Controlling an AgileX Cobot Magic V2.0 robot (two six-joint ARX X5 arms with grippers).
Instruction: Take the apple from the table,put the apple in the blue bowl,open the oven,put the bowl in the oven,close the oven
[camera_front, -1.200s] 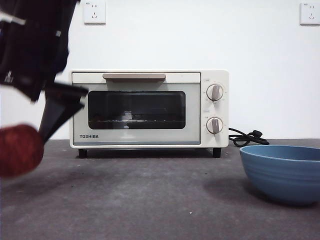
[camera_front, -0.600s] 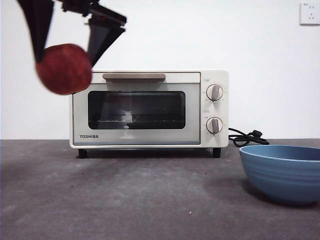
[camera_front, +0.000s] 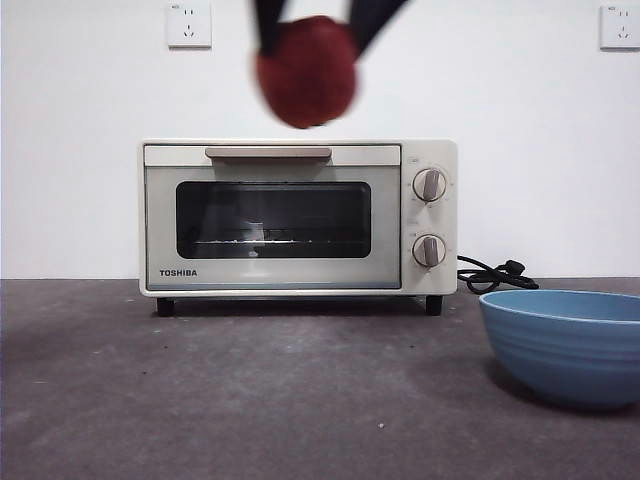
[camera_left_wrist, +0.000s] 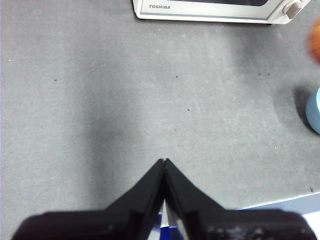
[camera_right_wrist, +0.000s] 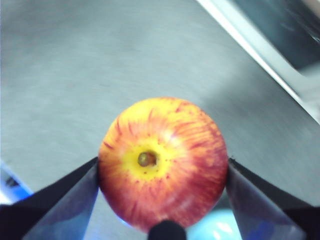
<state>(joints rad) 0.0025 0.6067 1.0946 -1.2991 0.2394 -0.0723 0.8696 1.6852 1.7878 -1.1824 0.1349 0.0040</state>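
Note:
The red apple (camera_front: 305, 70) hangs high in the air above the oven (camera_front: 298, 218), held between the black jaws of my right gripper (camera_front: 308, 40). The right wrist view shows the apple (camera_right_wrist: 162, 162) from above, red with a yellow patch round its stem, with my right gripper (camera_right_wrist: 162, 172) shut on its sides. At the front right of the table (camera_front: 250, 390) stands the blue bowl (camera_front: 564, 345), with nothing showing above its rim. The oven door is closed. My left gripper (camera_left_wrist: 164, 162) is shut with nothing in it, high over bare table.
A black cord (camera_front: 492, 275) lies to the right of the oven. Two wall sockets (camera_front: 189, 24) sit high on the white wall. The left wrist view catches the oven's base (camera_left_wrist: 210, 12) and the edge of the bowl (camera_left_wrist: 315, 110).
My right gripper has lifted the apple from table height at the far left and carried it up and rightward, to above the oven's middle. Bowl and oven have not moved.

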